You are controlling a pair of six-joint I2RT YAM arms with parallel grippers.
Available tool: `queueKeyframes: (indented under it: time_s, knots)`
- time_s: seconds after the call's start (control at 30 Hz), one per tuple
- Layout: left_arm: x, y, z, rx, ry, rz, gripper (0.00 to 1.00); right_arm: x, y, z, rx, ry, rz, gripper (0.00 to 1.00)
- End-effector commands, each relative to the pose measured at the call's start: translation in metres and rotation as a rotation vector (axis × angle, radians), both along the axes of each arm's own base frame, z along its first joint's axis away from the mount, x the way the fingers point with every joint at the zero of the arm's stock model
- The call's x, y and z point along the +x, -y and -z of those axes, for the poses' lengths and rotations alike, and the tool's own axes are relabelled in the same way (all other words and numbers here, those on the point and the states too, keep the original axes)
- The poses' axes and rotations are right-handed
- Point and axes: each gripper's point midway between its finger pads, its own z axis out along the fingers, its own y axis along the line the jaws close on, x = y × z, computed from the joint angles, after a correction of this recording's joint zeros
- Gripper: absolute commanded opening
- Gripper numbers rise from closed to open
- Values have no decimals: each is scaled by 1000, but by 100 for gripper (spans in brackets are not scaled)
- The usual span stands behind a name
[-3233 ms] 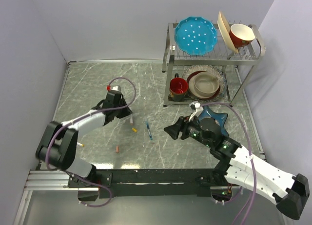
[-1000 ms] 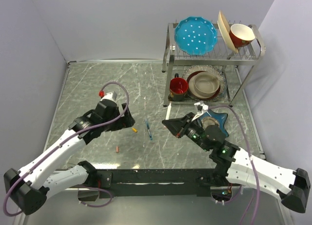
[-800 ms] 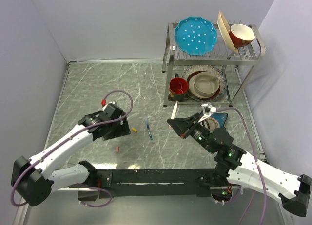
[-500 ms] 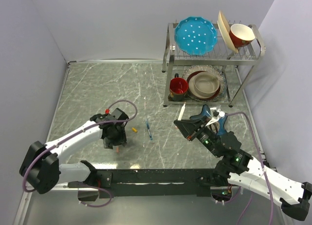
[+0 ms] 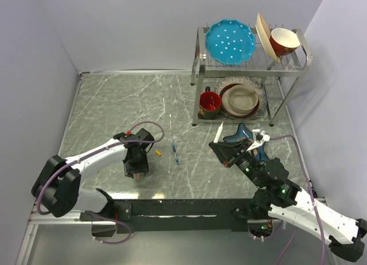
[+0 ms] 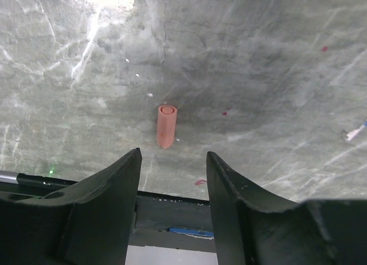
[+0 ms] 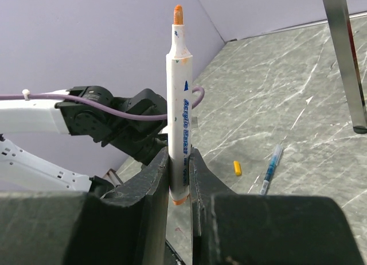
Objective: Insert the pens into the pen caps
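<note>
None of the pens is in a cap as far as these views show, so you have the whole job ahead of you. The white pen (image 7: 178, 104) stands upright with its orange tip bare at the top, lifted clear of the worktop (image 5: 114, 98) near the right side. The salmon-pink cap (image 6: 166, 126) lies loose on its side toward the near left. The yellow cap (image 5: 159, 153) lies on the worktop near the middle, with the blue-teal pen (image 5: 175, 153) just beside it but not touching. A third pen and a third cap can't be made out.

Your right tool (image 7: 179, 162) is clenched on the lower barrel of the white pen, fingers pressed against both sides and tip pointing up. Your left tool (image 6: 172, 162) is released, jaws about half open. It hangs directly over the pink cap, which sits just beyond the gap between the fingertips – no contact shows in the wrist view. The likely job now is to seat those jaws around the cap – it's small and round, so it may roll or tip when you close
</note>
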Motion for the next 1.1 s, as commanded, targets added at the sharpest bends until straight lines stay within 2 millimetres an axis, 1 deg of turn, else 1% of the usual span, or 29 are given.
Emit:
queueKeyframes:
  time_s: [0.0,0.13,0.2,0.27,0.3,0.33,0.4,0.47,0.5,0.6,0.67,0.73,0.8,0.9,1.07]
  knots:
    - [6,-2,4,33,2,-13,53,0,7,-9,11,31,23,0]
    - [11,2,15,43,-16,5,51,-3,7,-12,18,39,9,0]
    - [13,0,20,70,-27,8,50,-4,8,-14,11,44,9,0]
    - [14,-2,23,85,-30,10,46,-4,11,-17,7,48,16,0]
    - [13,-2,24,92,-36,9,44,-4,12,-15,0,45,19,0]
    - [13,-2,24,90,-36,10,40,-4,14,-17,7,48,24,0]
    - [12,-1,25,79,-40,10,36,-5,17,-19,14,55,31,0]
    - [13,-1,24,79,-37,12,33,-5,19,-19,19,54,38,0]
    - [13,-1,24,83,-34,14,30,-5,20,-19,23,54,38,0]
    - [14,-1,27,90,-41,15,26,-4,20,-14,14,46,43,0]
    - [15,-1,29,94,-44,18,27,-4,19,-12,5,43,42,0]
    - [16,-4,29,116,-43,18,33,-4,19,-15,9,45,39,0]
    - [18,-6,28,129,-35,14,36,-5,19,-17,14,45,37,0]
    - [21,-7,27,137,-25,14,36,-7,21,-21,26,52,32,0]
    - [22,-6,32,139,-25,17,33,-6,19,-14,29,37,29,0]
